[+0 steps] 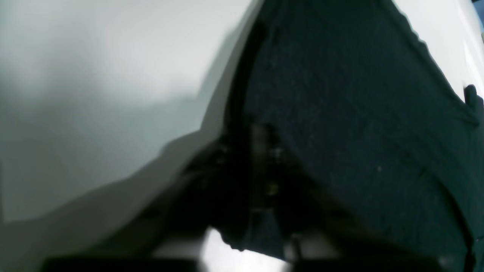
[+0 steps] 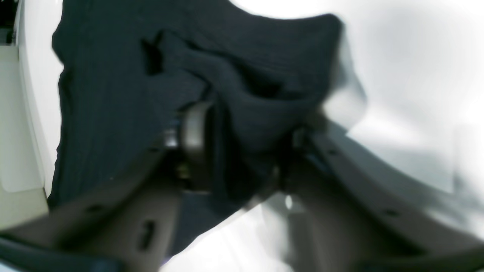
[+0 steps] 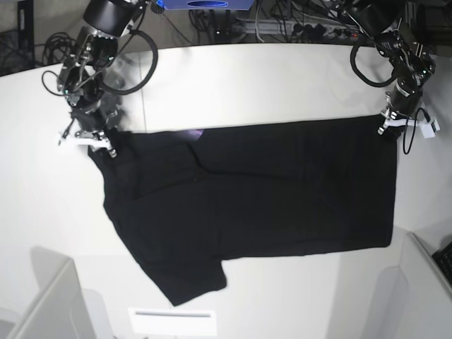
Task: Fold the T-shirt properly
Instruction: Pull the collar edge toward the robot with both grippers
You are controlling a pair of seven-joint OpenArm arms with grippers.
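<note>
The black T-shirt (image 3: 254, 191) lies spread on the white table (image 3: 268, 78), plain side up, with one sleeve (image 3: 194, 279) pointing to the front. A sliver of purple print (image 3: 192, 133) shows at its far edge. My left gripper (image 3: 387, 129) is at the shirt's far right corner; in the left wrist view the gripper (image 1: 264, 151) is blurred and dark, shut on the T-shirt (image 1: 359, 113). My right gripper (image 3: 95, 145) is at the far left corner. There the T-shirt (image 2: 113, 94) is bunched between its fingers (image 2: 193, 139), with the right gripper (image 2: 245, 147) closing on it.
A white sheet (image 3: 171, 321) lies at the table's front edge. Grey panels (image 3: 49, 304) stand at the front left and another panel (image 3: 424, 282) at the front right. Cables (image 3: 296, 28) run behind the table.
</note>
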